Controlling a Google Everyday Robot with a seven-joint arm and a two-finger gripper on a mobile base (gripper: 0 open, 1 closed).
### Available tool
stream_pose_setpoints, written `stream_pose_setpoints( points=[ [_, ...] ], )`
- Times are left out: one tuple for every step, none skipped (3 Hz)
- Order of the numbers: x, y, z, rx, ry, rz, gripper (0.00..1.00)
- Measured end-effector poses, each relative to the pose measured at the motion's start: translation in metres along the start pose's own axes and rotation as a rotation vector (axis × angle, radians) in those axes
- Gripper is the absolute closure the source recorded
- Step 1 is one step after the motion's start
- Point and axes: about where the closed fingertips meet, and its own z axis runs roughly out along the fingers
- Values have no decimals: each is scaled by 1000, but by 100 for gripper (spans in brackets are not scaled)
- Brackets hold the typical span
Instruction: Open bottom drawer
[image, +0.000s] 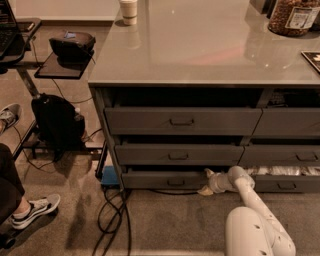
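The bottom drawer (165, 179) is the lowest of three grey drawers in the left stack, with a slim front and a small loop pull (176, 182) at its middle. Its front stands slightly forward of the cabinet frame. My gripper (206, 182) is at the drawer's right end, near the floor, to the right of the pull. One pale finger (208, 173) shows at the drawer's top edge and another lies below near the carpet. The white arm (250, 210) reaches in from the lower right.
Two taller drawers (180, 121) sit above. The neighbouring stack's low drawer (285, 180) is pulled out with contents showing. Cables (112, 210) trail on the carpet at left, beside a black bag (57, 122). A person's shoe (35, 210) is at lower left. A cup (129, 11) and jar (292, 17) stand on the countertop.
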Motion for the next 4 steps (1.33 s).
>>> stream_pose_setpoints(
  points=[
    [-2, 0, -3, -2, 0, -1, 66],
    [-4, 0, -6, -3, 0, -1, 89],
    [-5, 7, -19, -21, -10, 6, 100],
    [-5, 8, -18, -23, -9, 7, 100]
  ],
)
